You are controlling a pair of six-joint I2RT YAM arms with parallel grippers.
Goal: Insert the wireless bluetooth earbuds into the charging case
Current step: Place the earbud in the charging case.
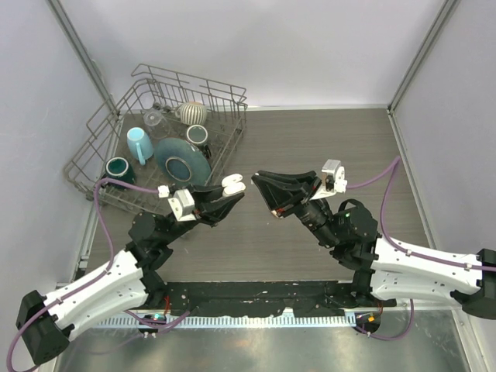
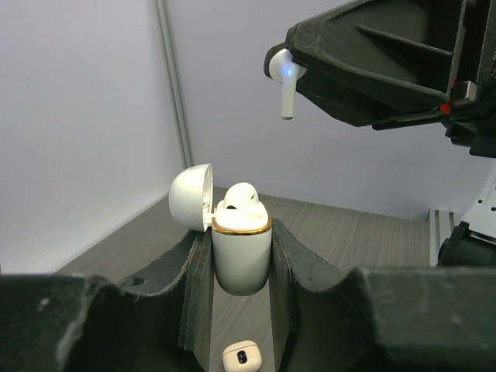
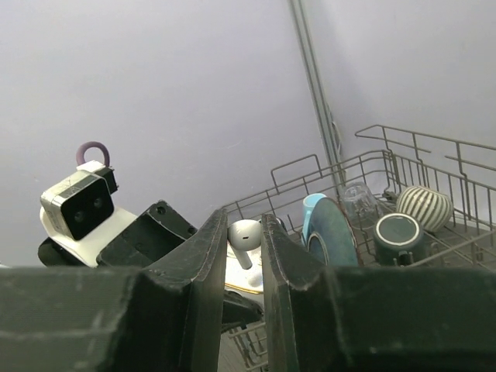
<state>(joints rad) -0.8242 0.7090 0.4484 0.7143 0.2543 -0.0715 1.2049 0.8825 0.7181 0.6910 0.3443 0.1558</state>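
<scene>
1. White stemmed plastic earbud (image 2: 285, 77), blue light on, hangs stem-down in the closed right jaws, above and beside the case
2. White gold-rimmed charging case (image 2: 242, 252), lid open, is clamped upright in the left jaws; a second white earbud (image 2: 239, 195) sits inside
3. Centre the stem over the free socket, then lower it straight
4. That socket is hidden behind the seated bud; the small white item (image 2: 242, 357) on the dark wood-grain desk (image 2: 349, 232) is unidentifiable

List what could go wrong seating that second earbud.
The right gripper pinches the held earbud by its head only; it could twist or drop.
The seated earbud already sits in the charging case; a misaligned stem may knock it or the gold rim.
The left gripper clamps the case's rounded body; pushing down might tilt it.
</scene>
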